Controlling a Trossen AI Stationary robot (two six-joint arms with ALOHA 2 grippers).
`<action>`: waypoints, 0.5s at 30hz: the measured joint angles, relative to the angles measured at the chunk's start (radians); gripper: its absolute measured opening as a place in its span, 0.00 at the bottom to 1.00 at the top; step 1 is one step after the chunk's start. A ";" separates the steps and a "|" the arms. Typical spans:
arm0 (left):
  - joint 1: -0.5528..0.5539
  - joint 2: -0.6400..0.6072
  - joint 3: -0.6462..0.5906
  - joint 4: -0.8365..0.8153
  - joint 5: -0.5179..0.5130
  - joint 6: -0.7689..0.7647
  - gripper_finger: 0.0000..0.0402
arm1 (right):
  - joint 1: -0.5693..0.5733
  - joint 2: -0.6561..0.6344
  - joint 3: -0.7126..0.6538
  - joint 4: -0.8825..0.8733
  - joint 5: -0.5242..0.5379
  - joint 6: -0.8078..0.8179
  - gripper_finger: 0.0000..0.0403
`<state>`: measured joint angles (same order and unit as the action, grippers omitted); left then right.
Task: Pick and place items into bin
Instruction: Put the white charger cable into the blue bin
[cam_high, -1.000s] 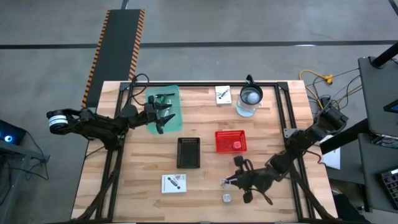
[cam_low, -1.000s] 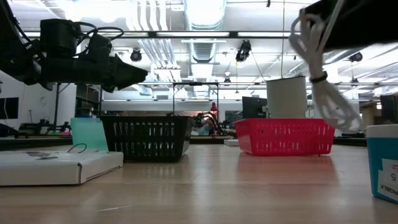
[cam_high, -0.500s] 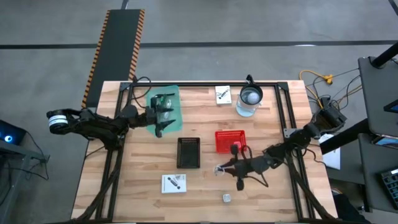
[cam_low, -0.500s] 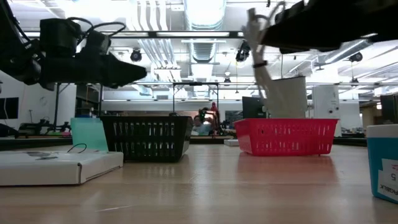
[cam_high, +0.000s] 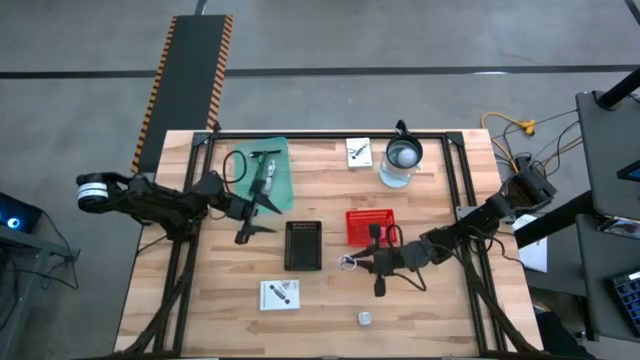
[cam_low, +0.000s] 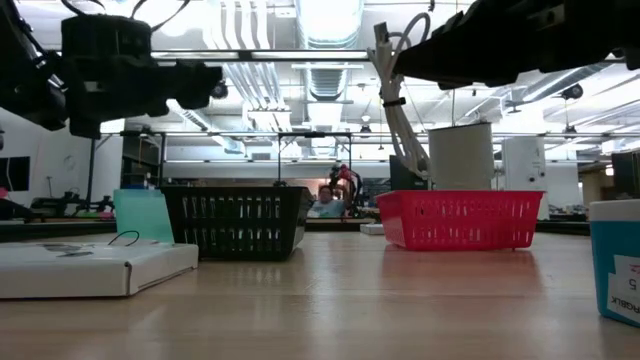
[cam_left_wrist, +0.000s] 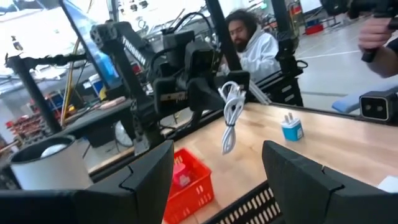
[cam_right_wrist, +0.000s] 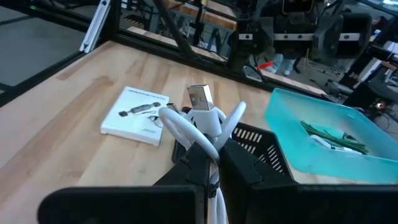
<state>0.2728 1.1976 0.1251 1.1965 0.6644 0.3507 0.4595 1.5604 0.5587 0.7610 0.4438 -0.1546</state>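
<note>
My right gripper (cam_high: 352, 263) is shut on a coiled white USB cable (cam_right_wrist: 198, 122) above the table, between the black bin (cam_high: 303, 245) and the red bin (cam_high: 370, 227). The cable also shows in the low view (cam_low: 396, 105) and the left wrist view (cam_left_wrist: 231, 117). My left gripper (cam_high: 258, 220) is open and empty, above the table between the teal tray (cam_high: 265, 170) and the black bin. One white card (cam_high: 279, 294) lies flat near the front edge, another (cam_high: 359, 152) at the far edge. A small cube (cam_high: 365, 318) stands on the table at the front. My right gripper pinches the bundled white cable between its two fingers, just behind the plug end (cam_right_wrist: 205, 118), which sticks out past the fingertips. The fingers come nearly level from the table's right. The cable's loops (cam_left_wrist: 229, 134) hang below the gripper, lifted clear of the table.
A clear jug (cam_high: 402, 160) with a dark handle stands at the far right. The teal tray (cam_right_wrist: 323, 124) holds green and dark pieces and a cable. Metal frame rails run along the table's edges. A person sits beyond the table in the left wrist view (cam_left_wrist: 249, 43).
My right gripper has carried the white cable from near the front right, by the cube, up and toward the table's left and far side, to beside the red bin. My left gripper has moved from over the teal tray toward the near edge, by the black bin.
</note>
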 joint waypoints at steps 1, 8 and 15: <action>-0.007 0.008 0.008 0.001 0.000 0.000 0.57 | 0.000 0.000 0.000 0.000 0.000 0.004 0.03; -0.031 0.142 0.060 -0.004 -0.001 -0.001 0.57 | -0.003 0.000 0.000 0.023 0.000 0.005 0.03; -0.032 0.342 0.200 -0.001 -0.007 -0.002 0.57 | -0.003 0.000 0.000 0.039 0.000 -0.052 0.03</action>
<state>0.2409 1.5401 0.3255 1.1954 0.6570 0.3485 0.4568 1.5604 0.5587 0.8001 0.4442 -0.2064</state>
